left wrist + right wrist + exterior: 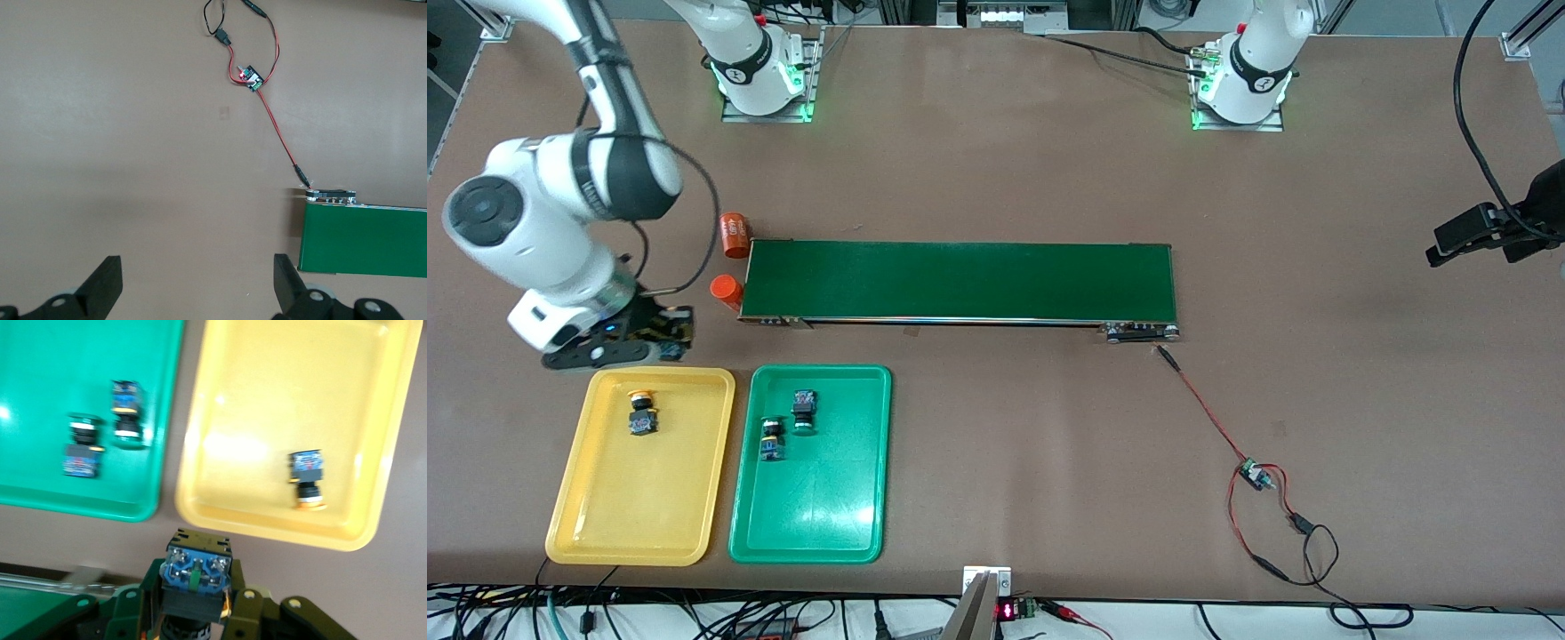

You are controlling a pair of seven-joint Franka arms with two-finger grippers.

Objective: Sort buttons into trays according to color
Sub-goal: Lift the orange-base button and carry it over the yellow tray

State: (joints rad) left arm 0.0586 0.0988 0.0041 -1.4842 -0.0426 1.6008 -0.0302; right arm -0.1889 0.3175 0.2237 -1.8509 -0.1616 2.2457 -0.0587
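My right gripper (660,336) hangs over the table between the yellow tray (578,498) and the conveyor. It is shut on a button (197,570) whose blue terminal end points up. The cap is hidden apart from an orange glint. One yellow-capped button (641,414) lies in the yellow tray (267,400). Two green-capped buttons (804,412) (772,439) lie in the green tray (827,507). My left gripper (198,283) waits open and empty over bare table by the conveyor's end on the left arm's side.
A long dark-green conveyor belt (960,281) crosses the middle of the table. Two orange cylinders (735,234) (726,290) stand at its end toward the right arm. A small circuit board (1256,474) with red and black wires lies near the other end.
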